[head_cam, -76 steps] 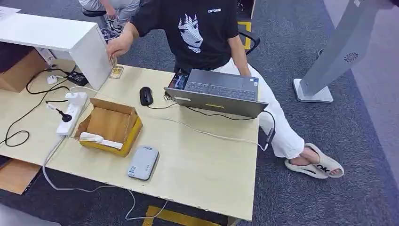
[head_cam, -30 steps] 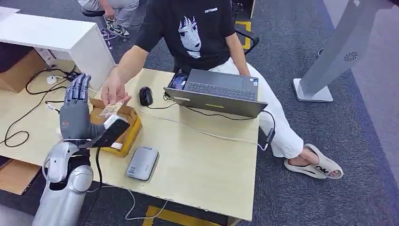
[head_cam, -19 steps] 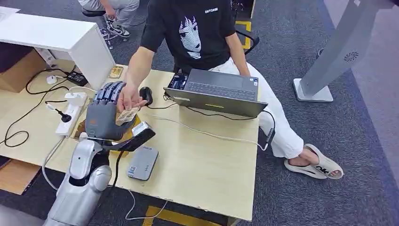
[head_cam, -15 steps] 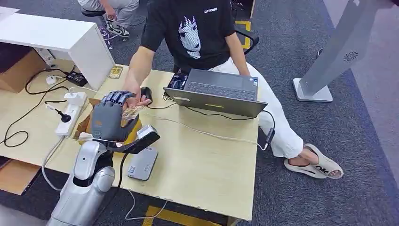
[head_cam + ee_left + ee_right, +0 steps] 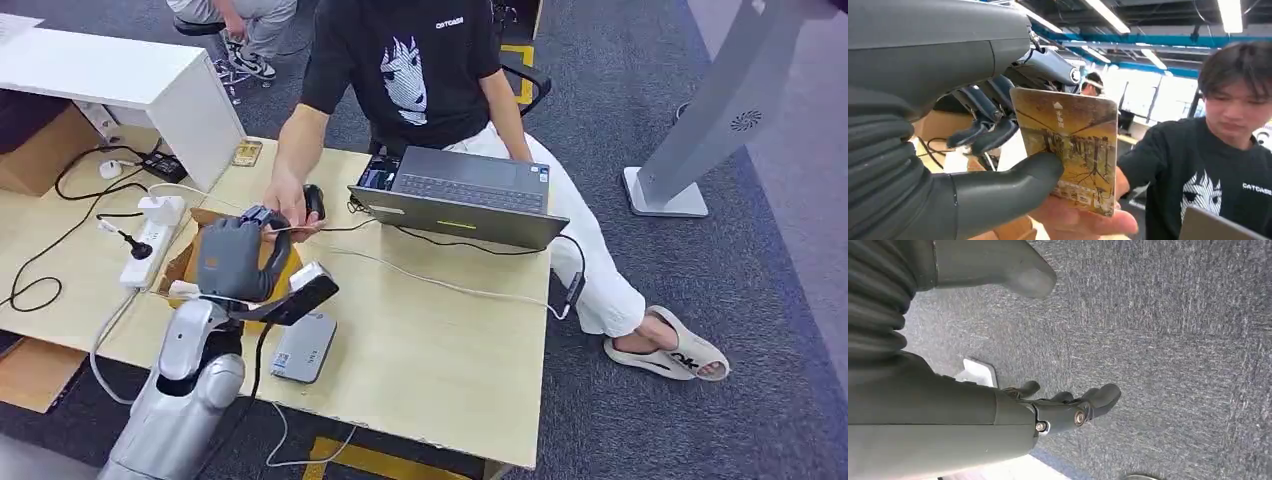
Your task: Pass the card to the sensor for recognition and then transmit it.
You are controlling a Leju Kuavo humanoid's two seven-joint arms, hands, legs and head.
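My left hand is raised over the cardboard box, beside the person's hand. In the left wrist view the brown picture card is pinched between my thumb and the dark fingers, while the person's fingers still support its lower edge. From the head view the card appears edge-on between the two hands. The grey card sensor lies flat on the table just below my forearm. My right hand hangs over grey carpet, fingers apart, holding nothing.
A person sits behind the table at an open laptop. A black mouse, a white power strip and cables lie on the wooden table. Another card lies by the white cabinet.
My left arm came into view and swung right over the box. The person brought the card to it, and my fingers closed on the card.
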